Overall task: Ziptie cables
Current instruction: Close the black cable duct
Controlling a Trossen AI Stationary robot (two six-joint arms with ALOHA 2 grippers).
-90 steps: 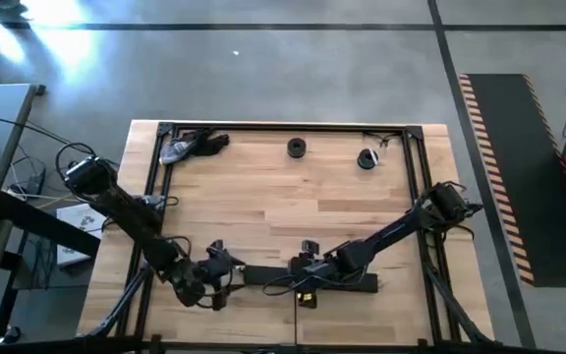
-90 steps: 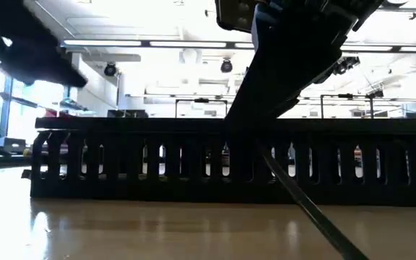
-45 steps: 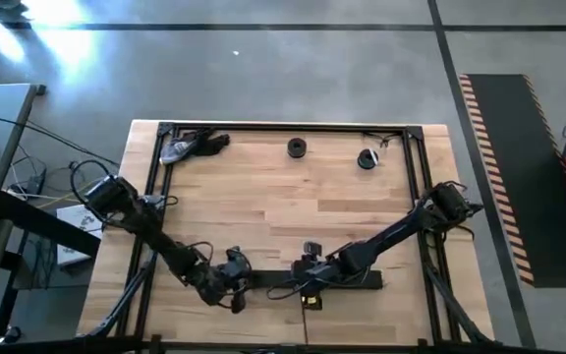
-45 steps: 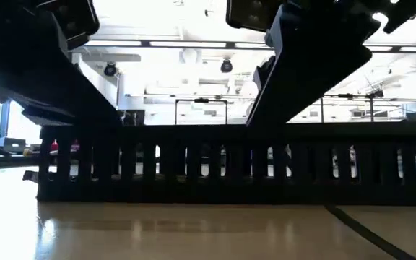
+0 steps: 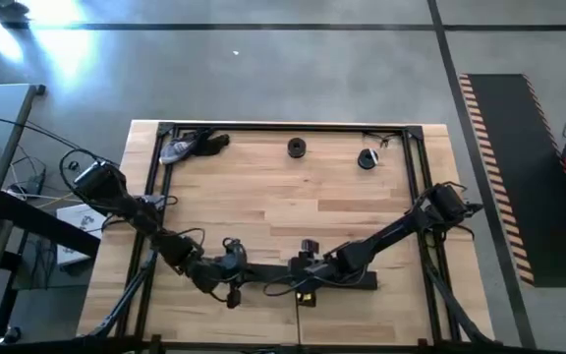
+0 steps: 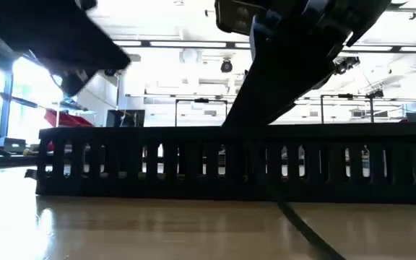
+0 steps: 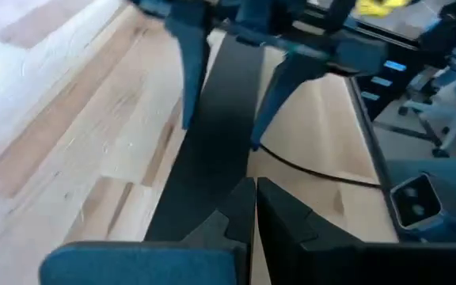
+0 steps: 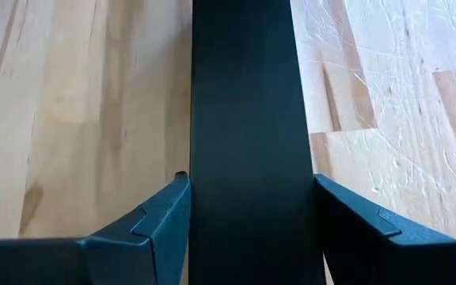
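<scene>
The right gripper pinches the black channel between its jaws, steadying it on the tabletop; the left gripper's jaws are pressed together just above it.

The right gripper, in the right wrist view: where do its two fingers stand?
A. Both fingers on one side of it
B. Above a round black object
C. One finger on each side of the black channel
C. The black channel runs between the fingers of the right gripper, one on each side.
</scene>
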